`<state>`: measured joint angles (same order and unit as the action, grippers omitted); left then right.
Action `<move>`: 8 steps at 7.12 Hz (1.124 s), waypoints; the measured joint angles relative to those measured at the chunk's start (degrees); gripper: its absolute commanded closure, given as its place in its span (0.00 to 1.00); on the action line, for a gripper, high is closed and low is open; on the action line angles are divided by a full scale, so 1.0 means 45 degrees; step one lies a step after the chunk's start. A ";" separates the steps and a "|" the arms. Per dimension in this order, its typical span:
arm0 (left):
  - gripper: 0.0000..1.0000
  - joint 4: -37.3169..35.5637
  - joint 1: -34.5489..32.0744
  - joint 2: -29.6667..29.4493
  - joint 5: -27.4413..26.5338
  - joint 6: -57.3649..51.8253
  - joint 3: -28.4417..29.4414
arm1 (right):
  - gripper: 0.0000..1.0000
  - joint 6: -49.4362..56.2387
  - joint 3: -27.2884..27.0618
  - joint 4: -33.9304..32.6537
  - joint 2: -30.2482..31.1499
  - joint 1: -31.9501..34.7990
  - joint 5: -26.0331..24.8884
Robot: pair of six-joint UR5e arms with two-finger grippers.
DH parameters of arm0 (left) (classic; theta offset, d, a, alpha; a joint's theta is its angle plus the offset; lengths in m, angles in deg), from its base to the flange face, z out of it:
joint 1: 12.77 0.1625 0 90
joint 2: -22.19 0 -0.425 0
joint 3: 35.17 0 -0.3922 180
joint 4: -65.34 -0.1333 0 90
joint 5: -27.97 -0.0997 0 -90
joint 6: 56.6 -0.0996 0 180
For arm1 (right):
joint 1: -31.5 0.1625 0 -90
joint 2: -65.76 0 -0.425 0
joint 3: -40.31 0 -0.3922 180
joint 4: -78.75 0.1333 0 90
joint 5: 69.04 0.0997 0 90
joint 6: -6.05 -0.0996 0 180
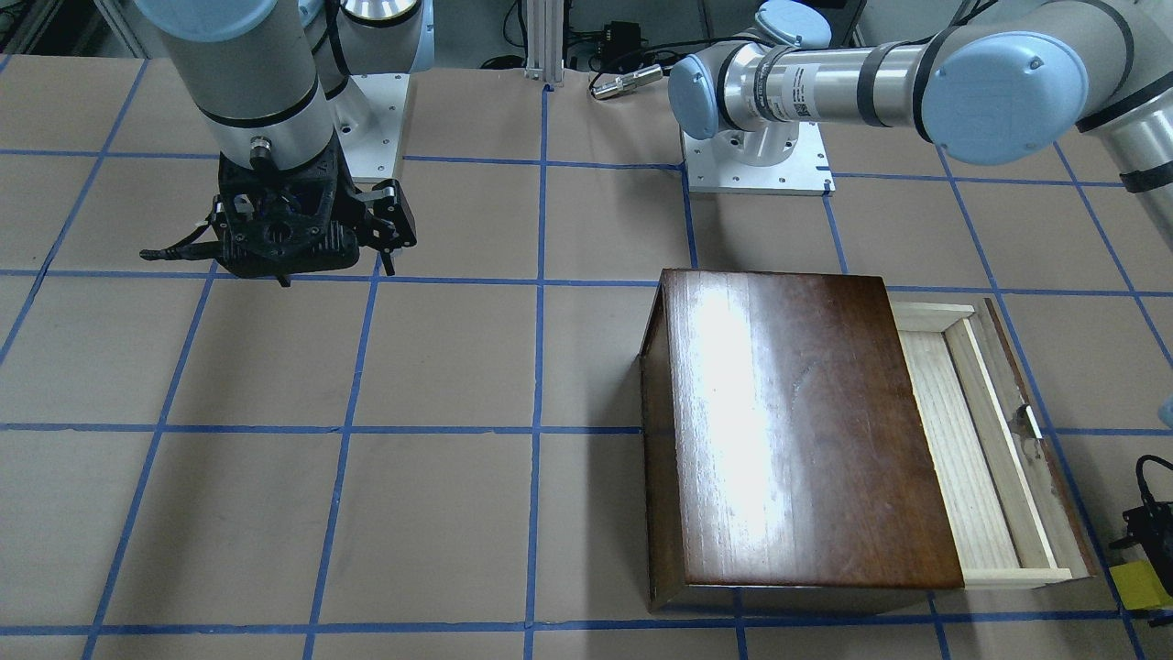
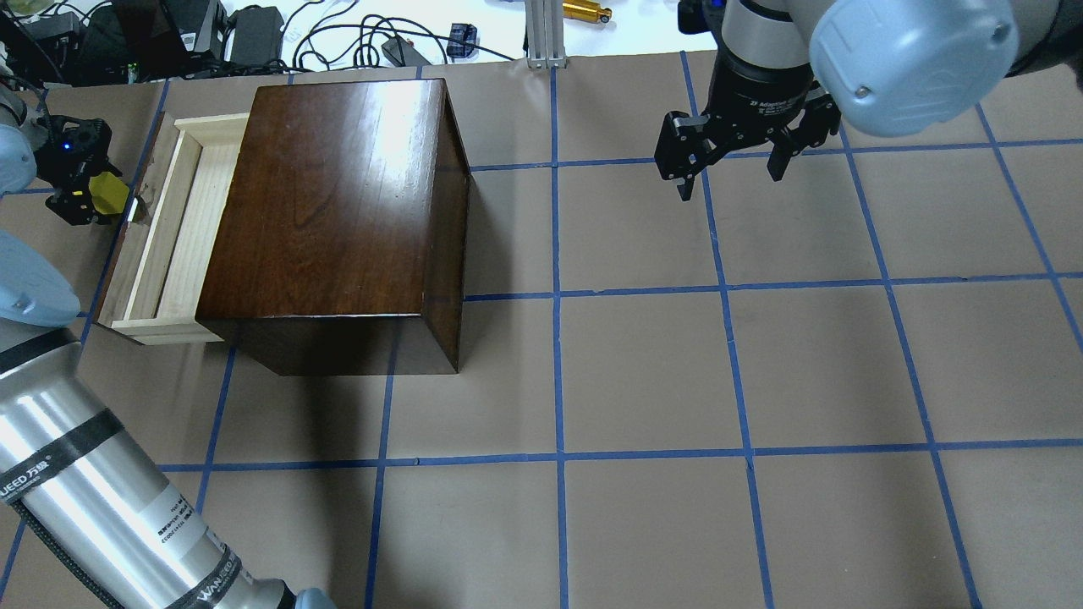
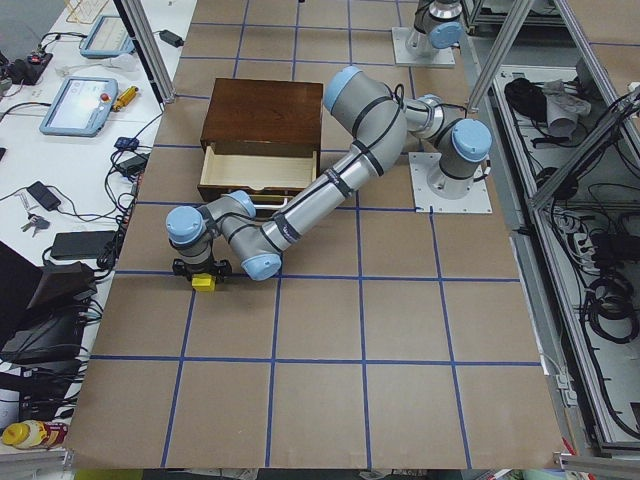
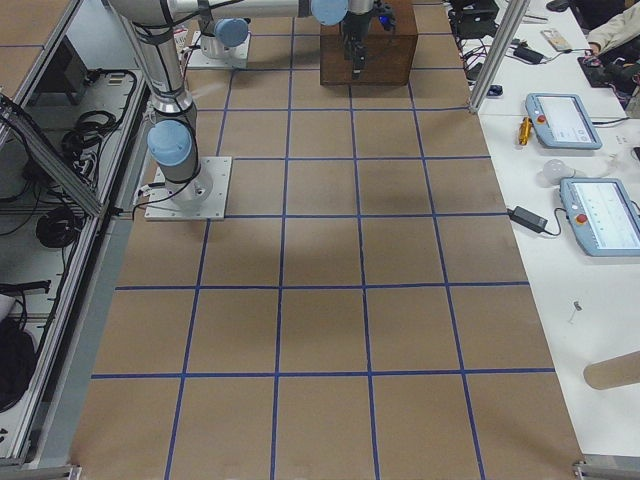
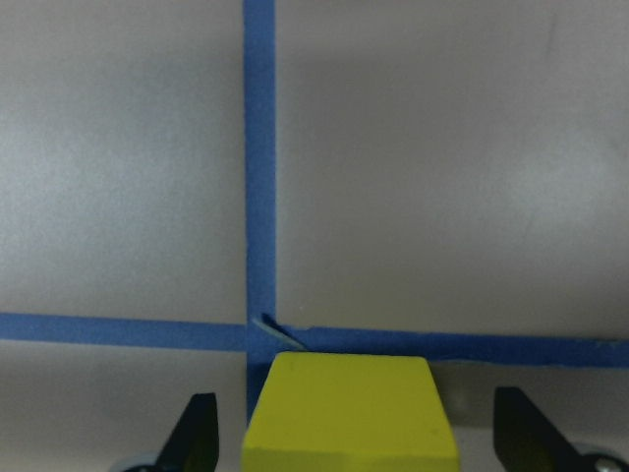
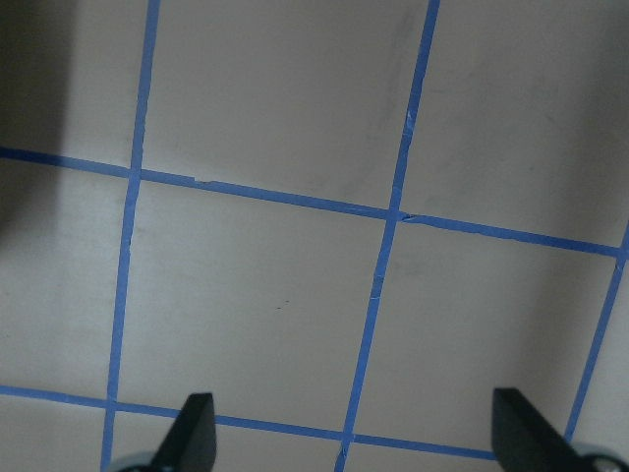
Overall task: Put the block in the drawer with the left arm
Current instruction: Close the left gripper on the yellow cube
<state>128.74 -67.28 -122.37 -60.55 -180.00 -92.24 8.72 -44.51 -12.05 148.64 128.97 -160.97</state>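
The yellow block (image 5: 351, 411) sits on the table at a blue tape crossing, just outside the drawer's front. My left gripper (image 5: 359, 438) straddles it, open, with a gap between each fingertip and the block. The block (image 2: 107, 192) and left gripper (image 2: 83, 188) also show at the overhead view's left edge. The drawer (image 2: 173, 228) is pulled out of the dark-brown cabinet (image 2: 338, 203) and its pale tray holds nothing. My right gripper (image 2: 729, 179) is open and empty, hanging above the table far from the cabinet.
The left arm's long silver links (image 2: 93, 499) reach across the table's near left side. Cables and boxes (image 2: 254, 34) lie beyond the table's far edge. Blue tape lines grid the brown table (image 2: 643, 372).
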 measured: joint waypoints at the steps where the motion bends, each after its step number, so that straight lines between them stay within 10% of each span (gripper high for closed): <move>1: 0.15 -0.0004 0.0052 -0.0013 0.0023 0.0003 -0.0006 | 0.00 -0.0003 0.0000 0.0000 0.0000 0.0000 0.0000; 3: 0.95 0.0002 0.0097 -0.0012 0.0069 0.0004 -0.0005 | 0.00 -0.0007 0.0000 0.0000 0.0001 0.0000 0.0000; 8: 1.00 -0.0072 0.0103 0.0018 0.0076 0.0003 0.0005 | 0.00 -0.0003 0.0000 0.0000 0.0001 0.0000 0.0000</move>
<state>128.42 -66.82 -122.29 -60.21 -179.98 -92.22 8.71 -44.51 -12.05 148.65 128.96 -160.97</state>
